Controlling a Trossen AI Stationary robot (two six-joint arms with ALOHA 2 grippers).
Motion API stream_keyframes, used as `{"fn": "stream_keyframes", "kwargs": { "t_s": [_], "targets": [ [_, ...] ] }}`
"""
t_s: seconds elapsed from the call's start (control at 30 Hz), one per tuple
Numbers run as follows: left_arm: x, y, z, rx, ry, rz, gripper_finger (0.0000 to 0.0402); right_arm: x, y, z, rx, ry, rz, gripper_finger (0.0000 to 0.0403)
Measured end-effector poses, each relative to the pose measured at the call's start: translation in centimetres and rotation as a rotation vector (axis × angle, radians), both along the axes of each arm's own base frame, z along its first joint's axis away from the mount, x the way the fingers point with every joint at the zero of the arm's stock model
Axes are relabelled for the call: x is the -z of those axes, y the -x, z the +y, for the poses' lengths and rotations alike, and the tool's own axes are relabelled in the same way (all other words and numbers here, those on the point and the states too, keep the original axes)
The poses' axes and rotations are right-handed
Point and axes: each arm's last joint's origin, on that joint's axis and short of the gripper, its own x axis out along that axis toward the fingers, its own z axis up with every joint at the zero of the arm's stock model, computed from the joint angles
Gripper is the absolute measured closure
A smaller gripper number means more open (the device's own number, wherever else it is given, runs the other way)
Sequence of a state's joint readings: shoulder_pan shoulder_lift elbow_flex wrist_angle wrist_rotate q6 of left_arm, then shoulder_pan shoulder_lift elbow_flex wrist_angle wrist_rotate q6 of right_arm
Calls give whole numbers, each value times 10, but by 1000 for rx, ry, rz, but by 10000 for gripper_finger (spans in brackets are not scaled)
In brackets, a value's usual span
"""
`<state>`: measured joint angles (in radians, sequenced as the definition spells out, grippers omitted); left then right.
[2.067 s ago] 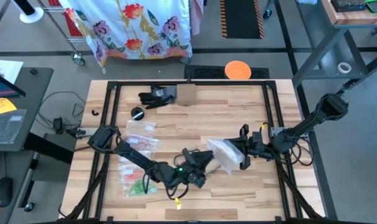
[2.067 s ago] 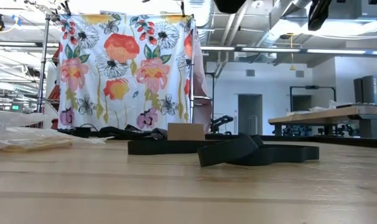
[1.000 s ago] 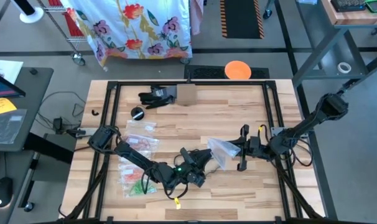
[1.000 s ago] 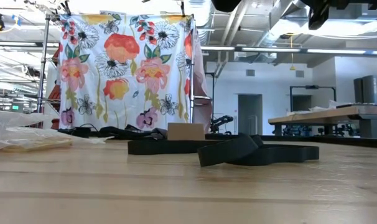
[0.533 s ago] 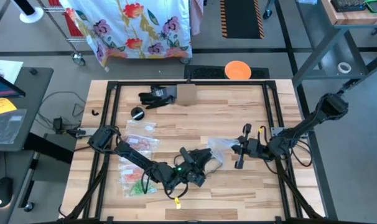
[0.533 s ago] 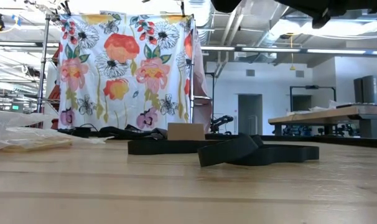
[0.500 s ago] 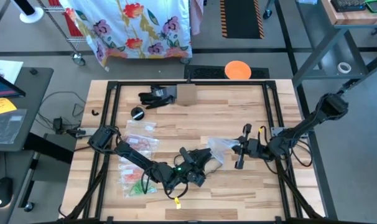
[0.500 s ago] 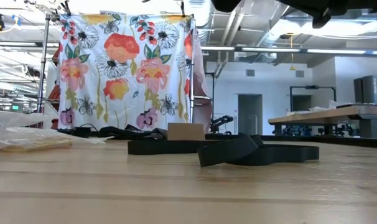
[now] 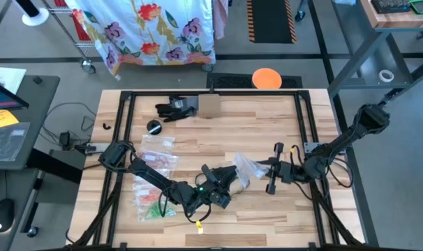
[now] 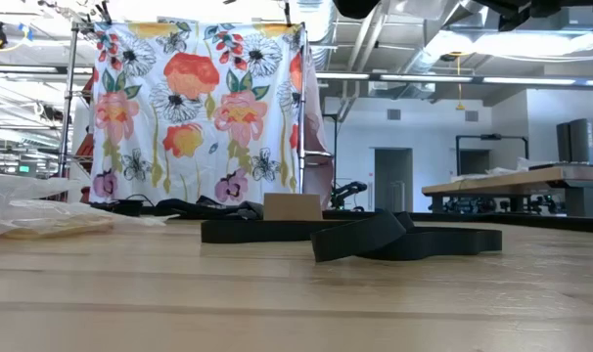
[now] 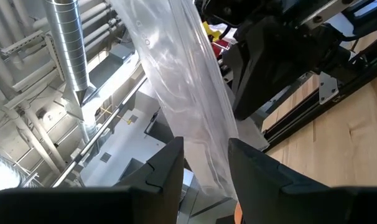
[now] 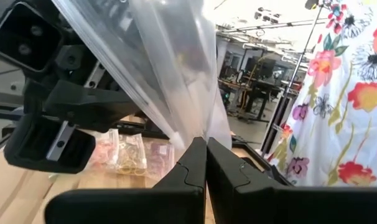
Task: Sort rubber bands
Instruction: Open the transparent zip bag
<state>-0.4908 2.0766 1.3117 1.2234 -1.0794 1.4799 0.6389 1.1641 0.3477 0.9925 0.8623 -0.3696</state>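
Observation:
A clear plastic bag [image 9: 242,167] hangs above the middle of the table between my two grippers. My left gripper [image 9: 227,177] comes at it from the left, my right gripper [image 9: 259,167] from the right, and only the right is shut on it. I see no loose rubber bands. Red, orange and green rubber bands show inside other clear bags [image 9: 156,162] lying flat at the table's left, also seen in the right wrist view as bags [image 12: 127,155]. In the low view only dark parts of the arms [image 10: 517,8] show at the top edge. My left gripper has the clear bag between its two fingers [image 11: 170,168], with the bag's film [image 11: 207,158] filling the gap. The bag runs on from the fingers toward my right gripper, clear of the table. My right gripper pinches a narrow gathered end of the bag [image 12: 198,134] between its shut fingertips [image 12: 195,163]. The fingers come about level from the table's right. From there the film spreads out toward my left gripper, clear of the table.
A black bundle [image 9: 176,107], a small cardboard box [image 9: 209,106] and a round black object [image 9: 154,126] lie at the far left of the table. Black straps [image 10: 404,239] lie across the middle. A yellow tag hangs on my left arm's cable near the front edge.
My right gripper has rolled about its own axis while staying in place and shut. The bag, spread broad between the grippers a second ago, has turned with it and now shows narrower from above. My left gripper has kept still.

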Motion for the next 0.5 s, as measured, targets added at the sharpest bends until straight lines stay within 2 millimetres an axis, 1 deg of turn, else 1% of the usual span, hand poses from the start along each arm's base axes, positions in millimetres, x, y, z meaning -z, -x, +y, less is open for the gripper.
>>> {"fn": "stream_keyframes", "kwargs": {
  "t_s": [0.5],
  "targets": [
    [0, 0, 1, -3, 10, -8, 282, 5, 0, 1, 4, 36, 46, 403]
  ]
}}
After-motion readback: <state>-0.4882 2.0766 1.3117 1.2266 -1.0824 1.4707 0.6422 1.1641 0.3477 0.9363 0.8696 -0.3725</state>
